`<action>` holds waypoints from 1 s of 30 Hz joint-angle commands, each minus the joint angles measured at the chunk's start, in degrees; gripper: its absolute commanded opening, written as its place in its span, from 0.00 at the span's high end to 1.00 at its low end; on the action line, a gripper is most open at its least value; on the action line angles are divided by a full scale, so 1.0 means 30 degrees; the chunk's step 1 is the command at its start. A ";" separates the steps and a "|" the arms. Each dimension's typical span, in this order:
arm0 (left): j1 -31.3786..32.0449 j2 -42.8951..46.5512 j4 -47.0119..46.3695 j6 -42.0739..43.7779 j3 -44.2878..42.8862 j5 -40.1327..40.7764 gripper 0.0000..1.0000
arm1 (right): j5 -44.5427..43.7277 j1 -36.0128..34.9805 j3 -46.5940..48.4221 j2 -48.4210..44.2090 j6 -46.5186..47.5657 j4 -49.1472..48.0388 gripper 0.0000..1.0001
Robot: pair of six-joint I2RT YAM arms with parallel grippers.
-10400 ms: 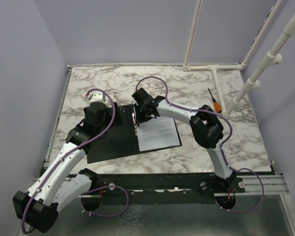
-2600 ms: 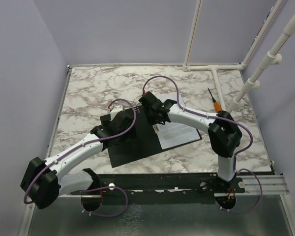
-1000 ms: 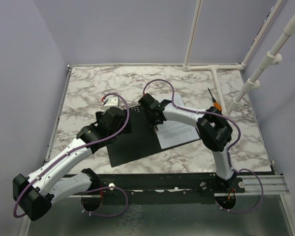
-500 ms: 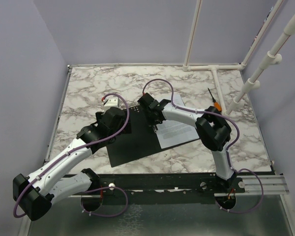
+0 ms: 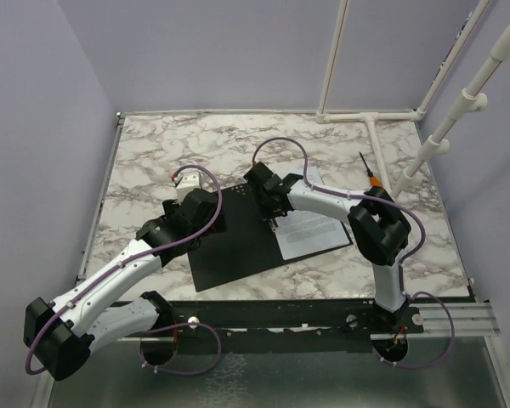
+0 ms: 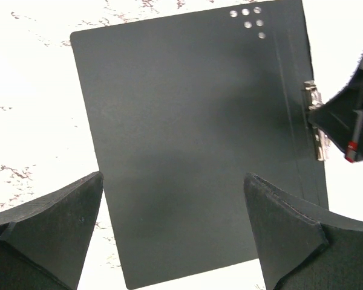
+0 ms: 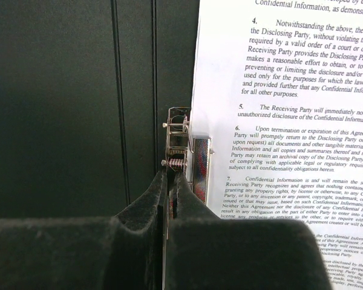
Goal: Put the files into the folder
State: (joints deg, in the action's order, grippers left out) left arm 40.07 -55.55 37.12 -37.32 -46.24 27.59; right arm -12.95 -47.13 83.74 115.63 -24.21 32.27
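Right gripper (image 7: pixel 169 181) pinched the folder's (image 7: pixel 60 109) single metal clip (image 7: pixel 180 145) at the files' (image 7: pixel 278 121) nine-o'clock edge; left gripper (image 6: pixel 172 181) gaped wide above the bare black cover.

The folder (image 5: pixel 238 246) lies open with plain matte black faces, a cluster of small pale dots (image 6: pixel 249 18) at one corner and a shiny silver clip (image 7: pixel 183 145) at its spine; the files (image 5: pixel 316 231) are white, packed with fine black print. The surface (image 5: pixel 153 157) is white marble with grey veining. The arms (image 5: pixel 110 285) are white with black joints and purple cables (image 5: pixel 276 144), the left fingers (image 6: pixel 45 232) and right fingers (image 7: pixel 242 248) are black, the screwdriver (image 5: pixel 375 181) has an orange handle, and the walls (image 5: pixel 221 51) are lilac.
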 commanded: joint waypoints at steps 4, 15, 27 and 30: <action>-0.1334 0.0428 0.0150 -0.0829 0.0443 0.0403 0.01 | 0.0075 0.0410 -0.1255 -0.3445 -0.0244 -0.0609 0.99; -0.4555 0.1594 -0.1138 0.0895 0.0034 -0.3610 0.01 | 0.0803 0.1296 -0.2278 -0.7302 -0.0173 -0.0707 0.99; -0.6741 0.2231 -0.1754 0.1890 -0.0789 -0.8190 0.01 | 0.2629 0.2814 -0.2108 -0.9673 0.0067 -0.0902 0.99; -0.7146 0.2386 -0.2311 0.1508 -0.0752 -1.0293 0.01 | 0.3334 0.3121 -0.2046 -1.0034 0.0043 -0.0987 0.99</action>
State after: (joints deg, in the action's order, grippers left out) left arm 20.12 -49.69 33.12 -32.93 -46.89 7.38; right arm -7.07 -38.87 76.95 88.68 -24.40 32.16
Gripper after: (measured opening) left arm 0.990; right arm 0.017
